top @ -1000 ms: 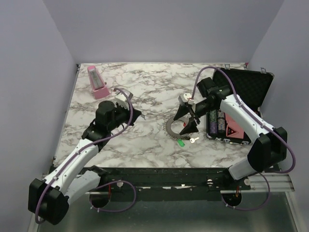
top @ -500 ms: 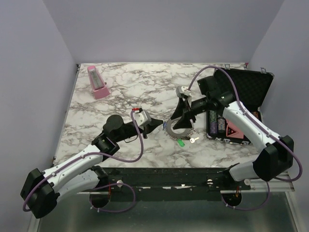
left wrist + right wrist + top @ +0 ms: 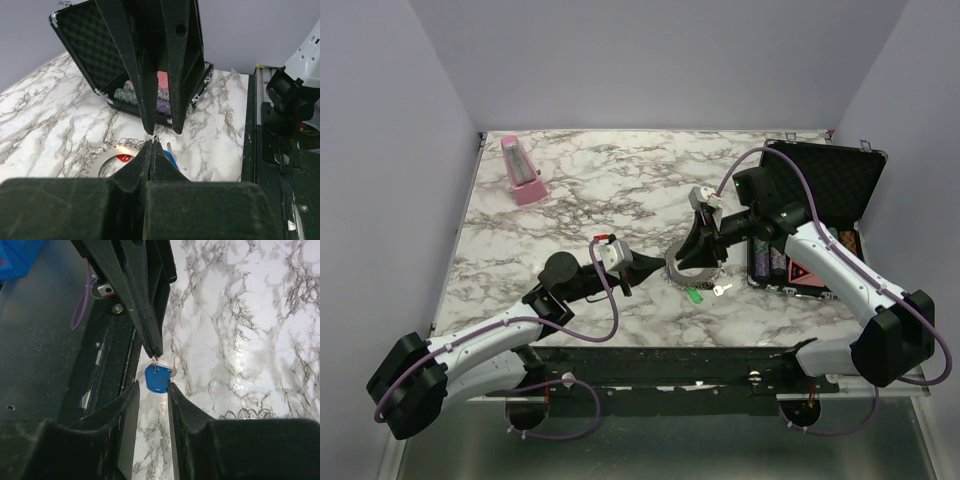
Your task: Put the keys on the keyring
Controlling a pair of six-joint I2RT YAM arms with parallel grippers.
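**A:** How is the blue key [image 3: 156, 379] going to handle?

**B:** It's looking tiny and light: stiff metal and a slick plastic head. I'm judging the head the safest place to take hold, which is leaving its loop [image 3: 155, 360] free for threading.

**A:** Where is it lying?

**B:** Near the keyring [image 3: 112, 150], right at the left gripper [image 3: 155, 352]. Its jaws are pressing together at the loop; whether they're pinching it, I cannot tell. The right gripper [image 3: 162, 130] is closing its jaws, flanking the head.

**A:** Any writing showing?

**B:** Nothing legible is showing on the green key [image 3: 695, 296] or the case [image 3: 830, 180].
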